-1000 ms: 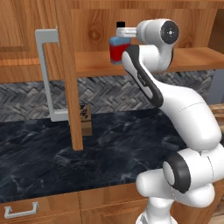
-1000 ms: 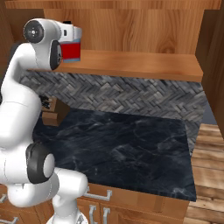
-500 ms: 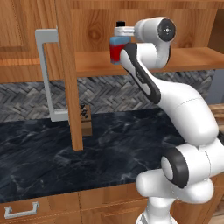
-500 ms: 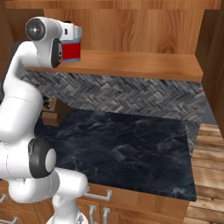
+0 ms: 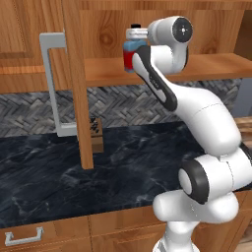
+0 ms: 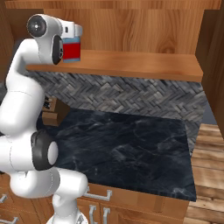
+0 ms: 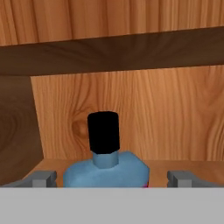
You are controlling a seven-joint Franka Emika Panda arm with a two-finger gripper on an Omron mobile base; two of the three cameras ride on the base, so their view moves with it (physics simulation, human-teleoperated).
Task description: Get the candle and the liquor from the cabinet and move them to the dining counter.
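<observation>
Two fingers [image 7: 44,179] stand wide apart in the hand view, one at each lower corner, with the liquor [image 7: 106,164] between them and clear space on both sides of its blue shoulders, so nothing is gripped. Its black cap rises above the shoulders, upright, in front of the wooden back wall of the cabinet [image 7: 175,118].

Nearest in the left base view is a wooden drawer front with a short silver pull [image 5: 22,237] at the lower left. Above it lies the black marbled table [image 5: 59,182], with the white arm rising from its lower right edge. Farther back on that table a brown knife block [image 5: 97,134] stands just beside the lower end of the open cabinet door [image 5: 78,83], whose long silver bar handle [image 5: 53,83] points toward the left. Behind these runs grey herringbone tiling [image 5: 29,108].

Higher and farther still, the hand reaches into the open cabinet, and the liquor [image 5: 129,53] stands on the wooden shelf [image 5: 211,66], its red body partly hidden by the arm. From the right base view the bottle [image 6: 71,49] sits near the left end of the shelf [image 6: 144,65], close to its front edge, with the hand right against it on the left.
</observation>
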